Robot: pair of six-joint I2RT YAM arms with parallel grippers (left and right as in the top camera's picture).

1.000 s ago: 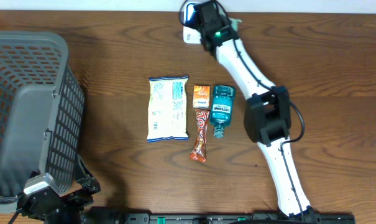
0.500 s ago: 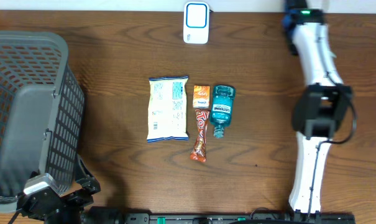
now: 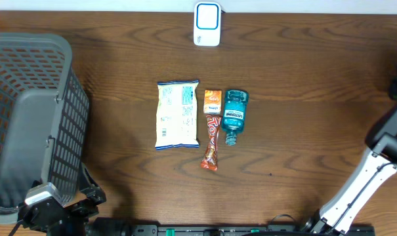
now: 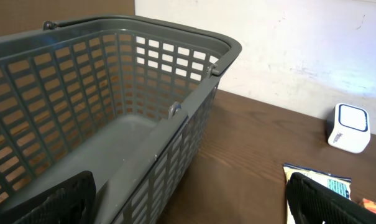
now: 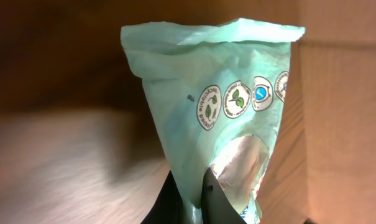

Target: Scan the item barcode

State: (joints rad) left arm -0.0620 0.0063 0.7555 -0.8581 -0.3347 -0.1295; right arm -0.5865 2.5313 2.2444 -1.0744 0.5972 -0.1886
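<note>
R tool (image 5: 197, 202) is clamped on the bottom end of a mint-green pouch (image 5: 206, 81). Fingers pinch it flat. The pouch sticks straight out from the tip, long axis in line w/ the tool, sealed top edge farthest away. The face toward the wrist cam shows a row of round eco logos + a silvery patch, no barcode. Code is prob. on the other face or under the fingers, can't tell.

Key relation: scanner (image 3: 207, 24) sits at the back edge of the table (image 3: 316, 78), about ctr, white w/ a blue-ringed front. R arm (image 3: 382, 141) is at the far right edge of the overhead view, tip mostly out of shot. So the pouch is well apart from the scanner, off to the robot's right of it.

Coming move, as I judge it: let go of the pouch here at the far right, away from the scanner. The row of goods mid-table (snack bag (image 3: 178, 115), bottle (image 3: 233, 117)) lies nearer the front, not btwn pouch & scanner.

L tool (image 4: 191, 202) is spread wide, holds nothing, raised at front-left beside the basket (image 4: 175, 37). R looks the nearer of the two to the scanner, though neither is close, & it has the item.
</note>
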